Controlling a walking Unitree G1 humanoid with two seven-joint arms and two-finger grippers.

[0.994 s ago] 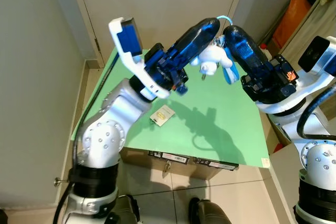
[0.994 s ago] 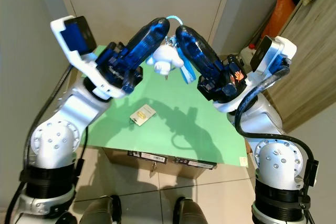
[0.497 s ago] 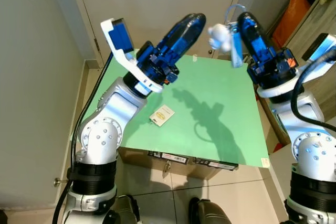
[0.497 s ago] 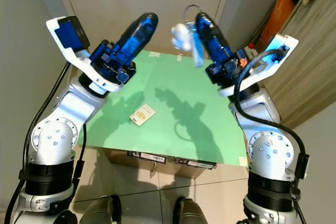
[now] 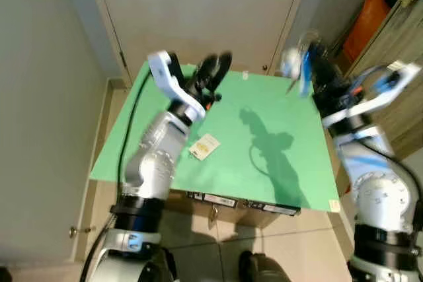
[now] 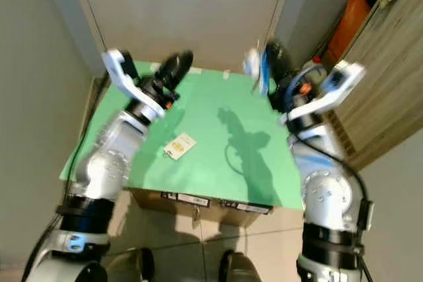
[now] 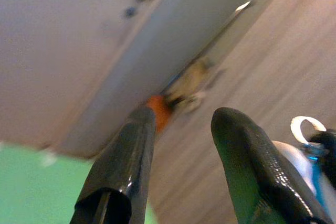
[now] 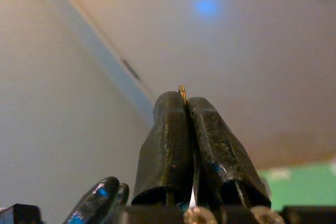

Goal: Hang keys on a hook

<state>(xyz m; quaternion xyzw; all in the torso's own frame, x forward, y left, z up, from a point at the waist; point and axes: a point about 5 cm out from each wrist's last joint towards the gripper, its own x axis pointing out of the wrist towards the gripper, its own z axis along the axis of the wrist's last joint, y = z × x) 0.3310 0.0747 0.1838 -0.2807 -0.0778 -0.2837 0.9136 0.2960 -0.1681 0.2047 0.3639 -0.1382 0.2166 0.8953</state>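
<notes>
The keys hang as a bunch with a white plush charm [image 5: 288,63] and a light blue strap [image 5: 304,78]. My right gripper [image 5: 310,52] is shut on this bunch, raised over the far right corner of the green table [image 5: 291,176]. In the right wrist view its fingers [image 8: 181,129] are pressed together, with a small gold tip [image 8: 182,91] sticking out. My left gripper [image 5: 222,61] is raised over the far left of the table. It is open and empty, its fingers [image 7: 128,150] apart, with the key ring [image 7: 307,124] off to one side.
A small white and yellow card [image 5: 205,145] lies on the table near my left arm. The green top rests on a cardboard box [image 5: 241,201]. A pale door [image 5: 198,4] stands behind the table, and an orange object [image 5: 370,14] sits at the far right.
Both grippers met at the keys a second ago. The left let go, the right carried the keys off to the right, and both arms are now lower. The view is blurred.
</notes>
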